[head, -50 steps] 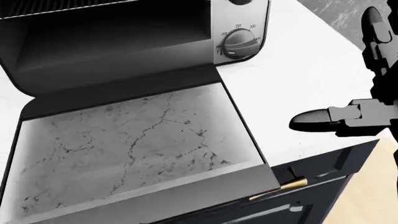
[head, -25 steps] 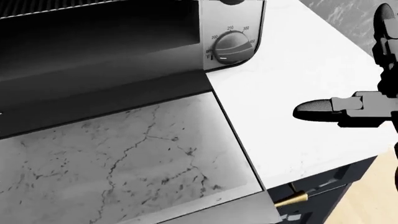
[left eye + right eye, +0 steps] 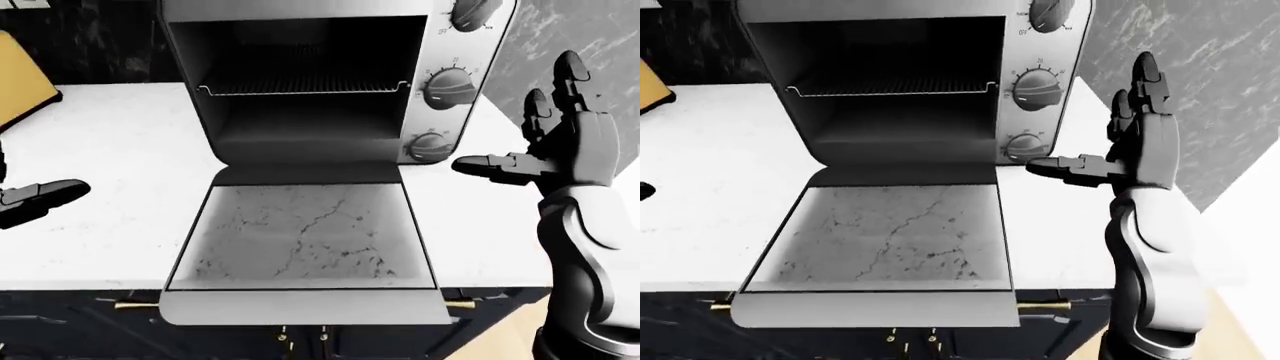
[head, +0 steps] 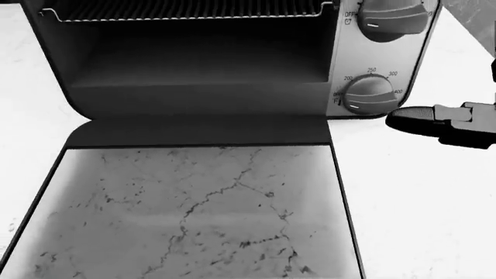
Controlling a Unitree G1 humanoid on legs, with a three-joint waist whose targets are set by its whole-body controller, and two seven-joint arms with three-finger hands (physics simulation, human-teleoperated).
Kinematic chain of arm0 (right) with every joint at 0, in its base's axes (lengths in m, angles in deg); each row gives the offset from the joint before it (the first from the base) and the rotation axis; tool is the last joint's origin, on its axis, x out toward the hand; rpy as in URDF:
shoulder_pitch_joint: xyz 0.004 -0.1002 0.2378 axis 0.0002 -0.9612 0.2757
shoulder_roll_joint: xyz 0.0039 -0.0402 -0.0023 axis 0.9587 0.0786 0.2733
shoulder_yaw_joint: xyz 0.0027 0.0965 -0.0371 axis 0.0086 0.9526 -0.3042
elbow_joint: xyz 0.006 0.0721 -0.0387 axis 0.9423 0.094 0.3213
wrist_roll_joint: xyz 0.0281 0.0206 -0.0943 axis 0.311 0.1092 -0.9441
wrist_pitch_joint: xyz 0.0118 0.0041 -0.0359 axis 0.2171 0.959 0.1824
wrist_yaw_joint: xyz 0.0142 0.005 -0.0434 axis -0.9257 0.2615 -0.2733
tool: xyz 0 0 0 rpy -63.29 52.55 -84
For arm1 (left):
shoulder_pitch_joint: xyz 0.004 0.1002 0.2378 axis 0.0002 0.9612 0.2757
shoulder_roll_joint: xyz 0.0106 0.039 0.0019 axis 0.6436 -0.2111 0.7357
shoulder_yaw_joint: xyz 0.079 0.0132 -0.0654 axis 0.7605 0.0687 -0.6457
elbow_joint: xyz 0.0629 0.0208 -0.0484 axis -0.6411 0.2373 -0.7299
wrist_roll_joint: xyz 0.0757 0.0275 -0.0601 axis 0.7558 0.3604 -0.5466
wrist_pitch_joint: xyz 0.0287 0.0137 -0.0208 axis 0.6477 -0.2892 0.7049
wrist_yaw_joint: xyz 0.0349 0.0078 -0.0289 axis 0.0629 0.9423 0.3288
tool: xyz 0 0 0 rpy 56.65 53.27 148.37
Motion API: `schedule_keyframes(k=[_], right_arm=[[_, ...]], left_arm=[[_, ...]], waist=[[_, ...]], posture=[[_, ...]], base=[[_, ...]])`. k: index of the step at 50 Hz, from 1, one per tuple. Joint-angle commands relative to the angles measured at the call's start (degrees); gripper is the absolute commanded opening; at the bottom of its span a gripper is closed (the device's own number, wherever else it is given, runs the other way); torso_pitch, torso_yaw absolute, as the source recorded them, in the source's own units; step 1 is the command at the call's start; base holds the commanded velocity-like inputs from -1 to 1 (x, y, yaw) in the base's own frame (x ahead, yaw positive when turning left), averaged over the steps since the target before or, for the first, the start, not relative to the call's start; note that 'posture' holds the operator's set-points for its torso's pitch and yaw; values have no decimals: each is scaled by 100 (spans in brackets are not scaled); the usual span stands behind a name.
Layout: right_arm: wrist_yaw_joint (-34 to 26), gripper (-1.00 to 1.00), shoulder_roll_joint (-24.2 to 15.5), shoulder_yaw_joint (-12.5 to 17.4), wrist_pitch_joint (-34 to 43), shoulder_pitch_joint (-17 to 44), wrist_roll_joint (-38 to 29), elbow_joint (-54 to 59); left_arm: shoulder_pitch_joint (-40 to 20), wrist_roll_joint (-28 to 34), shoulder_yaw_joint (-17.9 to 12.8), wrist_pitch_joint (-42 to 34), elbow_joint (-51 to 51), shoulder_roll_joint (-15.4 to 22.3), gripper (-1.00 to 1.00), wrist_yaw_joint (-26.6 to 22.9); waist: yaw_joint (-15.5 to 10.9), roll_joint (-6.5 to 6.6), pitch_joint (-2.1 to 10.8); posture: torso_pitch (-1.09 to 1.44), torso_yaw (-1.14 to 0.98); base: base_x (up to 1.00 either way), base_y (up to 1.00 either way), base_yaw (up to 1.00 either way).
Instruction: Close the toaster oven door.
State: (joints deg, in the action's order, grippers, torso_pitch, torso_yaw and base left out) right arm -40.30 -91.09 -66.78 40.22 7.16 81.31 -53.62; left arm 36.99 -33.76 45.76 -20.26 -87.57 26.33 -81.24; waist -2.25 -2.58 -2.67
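Note:
The silver toaster oven (image 3: 470, 67) stands on the white counter (image 3: 100, 232) with its door (image 3: 305, 244) folded down flat toward me, glass showing a marble reflection. A wire rack (image 3: 300, 88) sits inside the dark cavity. My right hand (image 3: 545, 146) is open, fingers spread upward and thumb pointing left, just right of the oven's lower knob (image 4: 370, 96) and above the counter. It touches nothing. My left hand (image 3: 40, 201) shows only as a dark fingertip at the left edge of the left-eye view, apart from the door.
Dark cabinet fronts with brass handles (image 3: 460, 305) lie below the counter's edge. A yellow object (image 3: 20, 82) stands at the upper left. A grey marble wall (image 3: 1200, 82) rises to the right of the oven.
The head view has shifted: the oven and door now sit centred and lower in the picture. My right hand stays open beside the lower knob.

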Motion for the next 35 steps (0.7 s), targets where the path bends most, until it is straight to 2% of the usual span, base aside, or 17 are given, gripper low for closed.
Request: schedule_keyframes(k=[1,2,3,4,5,7,8,9,10,11,12,17,19,26,27,33,35], right_arm=[[183,100,-54,6,54,234,74,-173],[203,100,30,202,169,291,440,-193],[217,100,-123,42,-11,208,230,-119],[333,100,-91,116,66,285,325,-42],[401,100,-212,35,-13,308,146,83],[317,100,-360,-166,-308,228,-357,139],[302,100,-321,-132,-231,270,-405,127],[288,100,-304,-103,-137,334,-419,134],[260,100,-312,-112,-171,335,-495,141],[267,100,-206,51,-11,426,-250,96],[241,100,-259,84,-8,431,-182,71],[329,100,-333,144,-95,441,-27,139],[74,100,-511,63,-95,390,-65,132],[-490,100,-625,40,-368,294,-366,-16],[-620,100,-696,-37,-642,221,-622,33],[-1061,100,-649,126,-589,227,-837,-34],[-1210,100,-678,68,-837,147,-1039,19]], left_arm=[[-128,-12,-121,167,-165,166,100,6],[-129,0,-120,187,-148,166,100,12],[-133,-5,-125,185,-151,171,100,21],[-142,15,-124,221,-143,172,100,42],[-144,39,-116,266,-116,172,100,48],[-148,146,-97,426,-83,161,100,74],[-163,121,-107,419,-60,165,100,91],[-147,186,-101,503,-14,170,100,92],[-143,227,-96,549,15,175,100,100],[-143,250,-100,585,57,185,100,94],[-130,256,-99,565,78,202,100,72],[-123,320,-112,560,156,217,100,97],[-140,372,-104,595,254,229,100,98],[-168,84,-169,271,182,256,100,171],[-168,47,-170,252,181,257,100,185],[-141,-28,-188,264,218,272,100,232],[-148,-64,-215,245,249,308,100,246]], waist=[[142,45,12],[73,74,71],[104,121,66],[124,158,15],[146,206,-13],[220,376,5],[249,510,42],[272,528,23],[285,481,-22],[304,480,5],[313,483,32],[328,460,39],[326,438,50],[310,408,79],[306,406,78],[292,389,81],[284,380,79]], posture=[[0,0],[0,0],[0,0],[0,0],[0,0],[0,0],[0,0],[0,0],[0,0],[0,0],[0,0],[0,0],[0,0],[0,0],[0,0],[0,0],[0,0]], base=[[0,0,0],[0,0,0],[0,0,0],[0,0,0],[0,0,0],[0,0,0],[0,0,0],[0,0,0],[0,0,0],[0,0,0],[0,0,0],[0,0,0],[0,0,0],[0,0,0],[0,0,0],[0,0,0],[0,0,0]])
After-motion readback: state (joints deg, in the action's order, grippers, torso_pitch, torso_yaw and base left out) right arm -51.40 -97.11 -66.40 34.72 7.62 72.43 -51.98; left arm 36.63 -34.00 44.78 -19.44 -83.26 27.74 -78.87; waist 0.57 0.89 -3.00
